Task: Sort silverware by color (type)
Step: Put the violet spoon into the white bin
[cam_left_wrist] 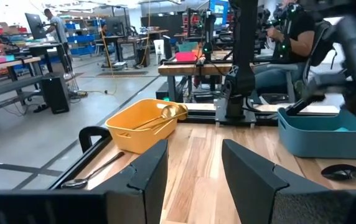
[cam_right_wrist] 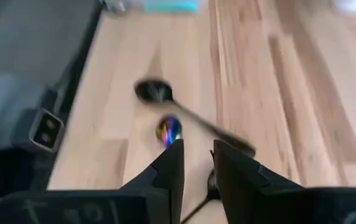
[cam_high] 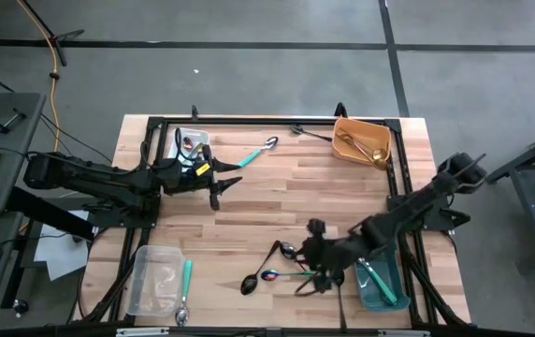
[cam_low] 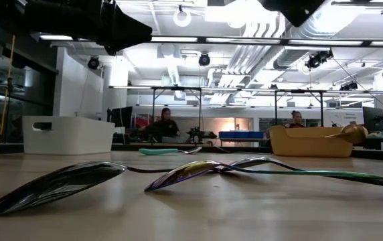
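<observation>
Sorting is partway done, judging by how things lie: the mustard-yellow rectangular plastic bin [cam_high: 362, 140] at the far right corner of the light wooden slatted desk [cam_high: 277, 201] already has gold spoons [cam_high: 359, 146] in it, the teal-blue bin [cam_high: 380, 285] near the right arm holds a teal-handled utensil [cam_high: 378, 281], and the white bin [cam_high: 191, 145] by the left arm has some cutlery too. Step in hand looks like a pick from the loose cluster at the near middle of the desk: a black spoon [cam_high: 253, 278], an iridescent rainbow spoon [cam_high: 272, 275] w/ a slim handle, and a silver one [cam_high: 289, 249] lying close together, handles crossing. The right claw [cam_high: 321, 267] is moving well above the handle ends of that cluster; its fingers [cam_right_wrist: 173, 167] stand a narrow gap apart w/ nothing between them, so not gripping yet. The left claw [cam_high: 219, 180] waits beside the white bin, fingers [cam_left_wrist: 147, 171] apart and empty. Still loose elsewhere: a teal-handled spoon [cam_high: 256, 153] at the far middle, a black utensil [cam_high: 310, 132] on the far edge, and a teal-handled spoon [cam_high: 184, 290] beside the clear plastic bin [cam_high: 153, 279] at the near left. Next move prob needs the right claw to drop onto one handle only, clear of the crossing neighbours, then close & lift w/o dragging the others.
</observation>
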### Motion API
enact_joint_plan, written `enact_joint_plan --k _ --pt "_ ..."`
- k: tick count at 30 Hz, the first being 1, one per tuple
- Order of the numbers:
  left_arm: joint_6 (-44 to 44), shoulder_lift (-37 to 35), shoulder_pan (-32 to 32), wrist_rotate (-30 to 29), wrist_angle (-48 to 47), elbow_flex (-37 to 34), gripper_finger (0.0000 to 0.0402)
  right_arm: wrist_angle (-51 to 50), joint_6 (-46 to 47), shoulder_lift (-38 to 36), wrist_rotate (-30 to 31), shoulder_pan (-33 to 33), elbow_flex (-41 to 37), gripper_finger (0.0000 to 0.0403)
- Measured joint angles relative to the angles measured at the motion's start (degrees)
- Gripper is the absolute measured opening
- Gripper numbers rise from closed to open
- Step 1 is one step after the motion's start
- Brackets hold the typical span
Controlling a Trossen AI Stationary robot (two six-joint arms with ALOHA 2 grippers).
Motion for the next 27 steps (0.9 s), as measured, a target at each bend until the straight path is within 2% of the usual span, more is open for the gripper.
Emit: enact_joint_plan --k 4,9,13,17,27 --pt "0.0 0.0 0.0 0.0 -0.2 0.0 0.0143 -7.2 3.4 7.5 -1.3 0.2 7.7 0.0092" --pt "-0.2 0.0 0.0 0.1 -0.5 0.0 0.0143 -15.4 6.9 15.8 -5.5 0.1 14.5 0.0143" --pt "-1.5 0.0 0.0 0.2 -1.3 0.0 0.0143 -17.4 7.3 20.7 -8.9 -0.6 17.5 0.0193" --pt "-1.5 0.0 0.0 0.2 -1.4 0.0 0.0143 -16.9 7.2 23.7 -13.4 -2.0 18.7 0.0226" --pt "-1.5 0.0 0.0 0.2 -1.7 0.0 0.0143 -17.3 6.7 28.4 -16.0 -3.9 18.6 0.0236"
